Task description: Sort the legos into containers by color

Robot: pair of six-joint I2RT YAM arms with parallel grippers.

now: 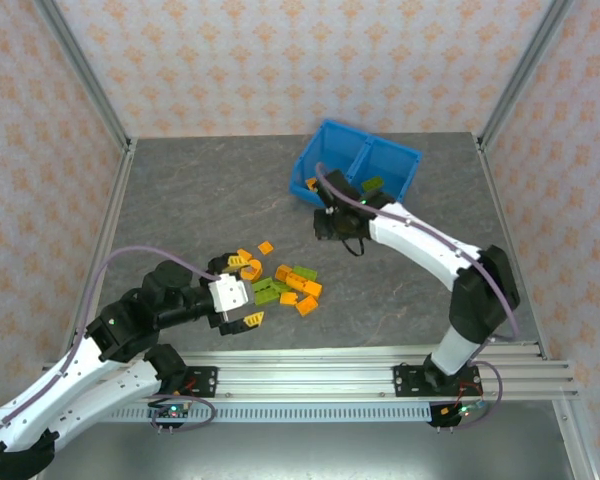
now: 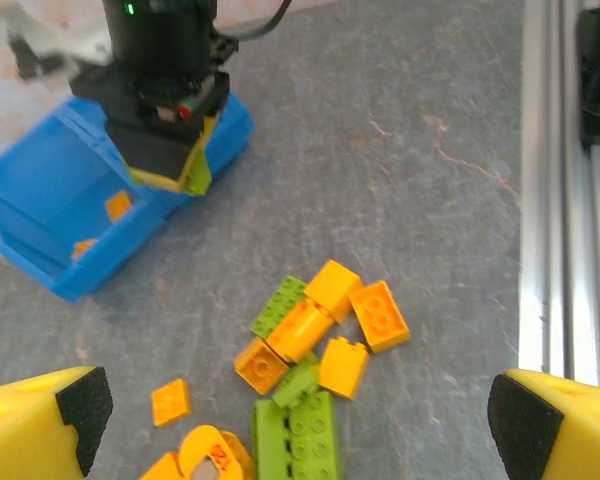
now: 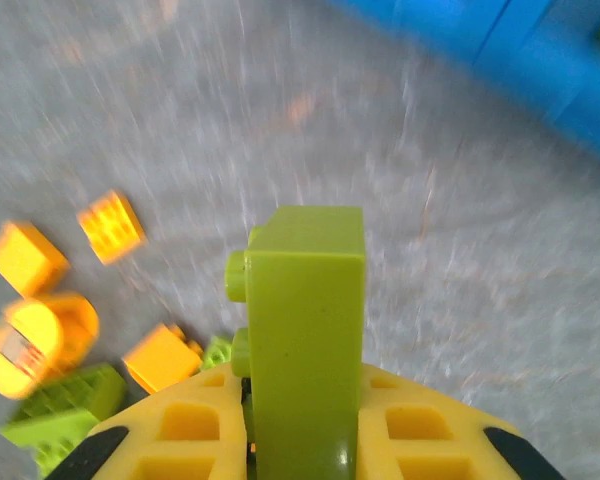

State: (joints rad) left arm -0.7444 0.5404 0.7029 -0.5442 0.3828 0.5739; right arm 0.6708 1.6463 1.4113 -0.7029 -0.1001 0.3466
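At the near edge: an aluminium rail (image 1: pixel 310 360) runs along the table's front, with both arm bases bolted to it.
Left gripper: the left gripper (image 1: pixel 248 291) hangs high over the near side of the brick heap, its jaws spread wide with nothing between them.
Loose legos: orange and lime green legos (image 2: pixel 310 340) lie in a loose heap on the table. Several touch or overlap, and a few orange ones are scattered just beside the heap.
Table: the table (image 1: pixel 210 200) is a matte dark grey surface with pale marble-like veins.
Right gripper: the right gripper (image 1: pixel 330 225) is up off the surface between the heap and the bin, close to the bin's near wall. Its jaws are clenched on a lime green brick (image 3: pixel 305 330) that stands upright between the yellow fingers. The wrist view behind it is blurred.
Bin: the blue bin (image 1: pixel 410 156) sits toward the far right of the table, turned at an angle. Its left compartment (image 1: pixel 330 158) holds orange pieces and its right compartment (image 1: pixel 390 166) holds at least one green piece.
Room: walls (image 1: pixel 300 60) in pale pink patterned wallpaper close off three sides, with slanting metal frame posts (image 1: pixel 84 70) at the far corners.
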